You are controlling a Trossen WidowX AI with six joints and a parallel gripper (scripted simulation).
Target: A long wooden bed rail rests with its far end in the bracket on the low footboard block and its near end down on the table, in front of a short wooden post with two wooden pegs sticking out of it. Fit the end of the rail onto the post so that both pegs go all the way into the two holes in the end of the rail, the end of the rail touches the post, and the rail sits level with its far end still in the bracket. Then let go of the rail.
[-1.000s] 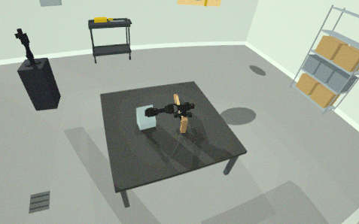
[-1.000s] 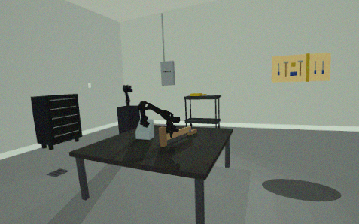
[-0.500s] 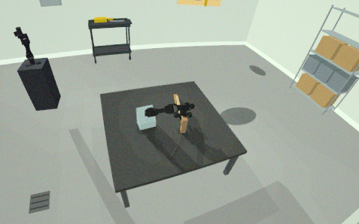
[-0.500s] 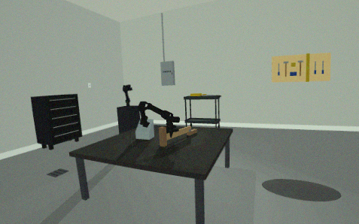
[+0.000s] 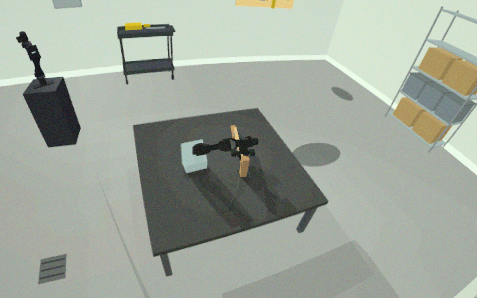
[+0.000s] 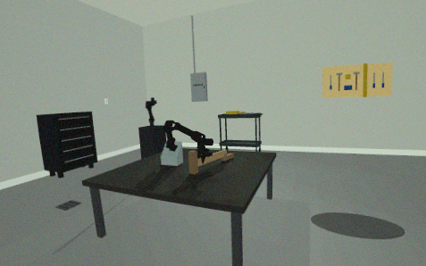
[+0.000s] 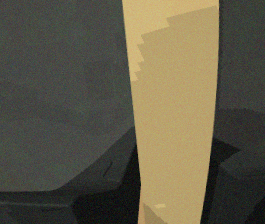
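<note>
Here my gripper [image 6: 204, 154] is pinched shut on the rail [image 6: 215, 158], gripping it partway along its length, with my arm reaching out over the table [image 6: 240, 196] from its pale base block [image 6: 171, 157]. In the outside view the rail runs from the post [image 6: 193, 162] at its near end toward the footboard block at its far end, which is too small here for me to make out the bracket. In the top view the rail [image 5: 237, 136] passes under my wrist, and the post [image 5: 244, 165] stands at the end nearer the viewer. In the wrist view the rail [image 7: 172, 96] fills the middle of the picture as a pale strip over the dark tabletop; my dark fingers show at the bottom on either side of it, but the pegs and holes are not visible there. I judge that the step in hand is seating the rail end onto the pegs, and I cannot tell how far they are in. To do this well I would keep the rail level and in line with the pegs, push straight along its length toward the post without twisting, and avoid lifting so much that the far end leaves its bracket. I would let go only once the rail end appears to meet the post.
</note>
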